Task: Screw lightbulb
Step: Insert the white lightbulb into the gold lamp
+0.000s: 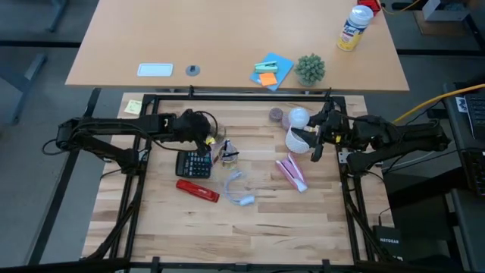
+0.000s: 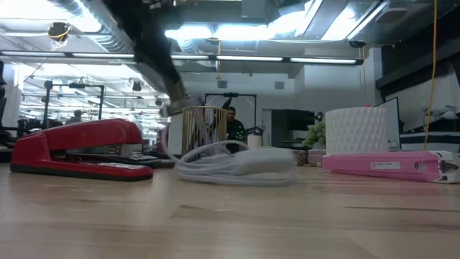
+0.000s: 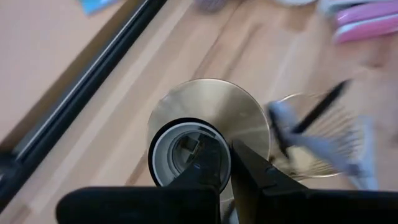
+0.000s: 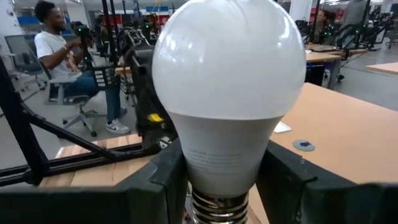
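Note:
The lightbulb (image 4: pixel 227 68) is frosted white, with a silvery screw end (image 4: pixel 214 205). My right gripper (image 1: pixel 315 127) is shut on it at the table's far right, and its globe (image 1: pixel 298 117) points toward the table's left. My left gripper (image 3: pixel 231 152) is over the calculator's far side (image 1: pixel 204 136). It is shut on a black lamp socket (image 3: pixel 180 152), which sits on a round gold base (image 3: pixel 211 99). My left gripper holds the socket by its rim (image 3: pixel 219 129), one finger (image 3: pixel 205 168) inside the opening and the other (image 3: pixel 252 171) outside. The socket's open mouth faces the wrist, the gold base behind it. Whether the base is clear of the table, I cannot tell. My right gripper pinches the bulb's grey-white neck (image 4: pixel 224 155) between its two fingers (image 4: pixel 165 177), just above the screw thread. The fingers come level from the table's right. The bulb is lifted clear, globe away from the wrist and screw end back between the fingers.
On the table lie a calculator (image 1: pixel 195 163), a red stapler (image 1: pixel 197 189), a looped white cable (image 1: pixel 239 189), a pink stapler (image 1: pixel 292 173) and a white cup (image 1: pixel 297 141). A gold wire pen holder (image 3: pixel 323 140) stands next to the lamp. A seated person (image 4: pixel 59 56) shows beyond the table.

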`<action>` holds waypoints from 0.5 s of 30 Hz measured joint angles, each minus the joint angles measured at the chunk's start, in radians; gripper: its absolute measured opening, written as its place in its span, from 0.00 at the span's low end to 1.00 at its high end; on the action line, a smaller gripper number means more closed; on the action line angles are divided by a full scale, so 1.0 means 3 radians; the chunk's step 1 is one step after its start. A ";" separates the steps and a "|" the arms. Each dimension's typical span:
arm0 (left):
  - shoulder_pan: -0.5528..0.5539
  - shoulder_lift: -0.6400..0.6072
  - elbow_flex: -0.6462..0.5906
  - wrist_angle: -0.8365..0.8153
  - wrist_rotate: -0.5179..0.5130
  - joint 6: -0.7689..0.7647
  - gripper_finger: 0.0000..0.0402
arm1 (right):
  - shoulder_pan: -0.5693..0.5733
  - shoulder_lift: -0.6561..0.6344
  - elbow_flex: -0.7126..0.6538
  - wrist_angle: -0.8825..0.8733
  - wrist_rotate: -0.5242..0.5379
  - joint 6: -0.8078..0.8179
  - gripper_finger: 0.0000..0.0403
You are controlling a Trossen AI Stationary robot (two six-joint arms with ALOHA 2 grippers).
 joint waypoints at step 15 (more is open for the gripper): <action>-0.0866 0.0121 0.0358 0.0570 -0.0002 -0.0335 0.01 | 0.0001 -0.0029 0.0000 0.0019 -0.0167 -0.0067 0.39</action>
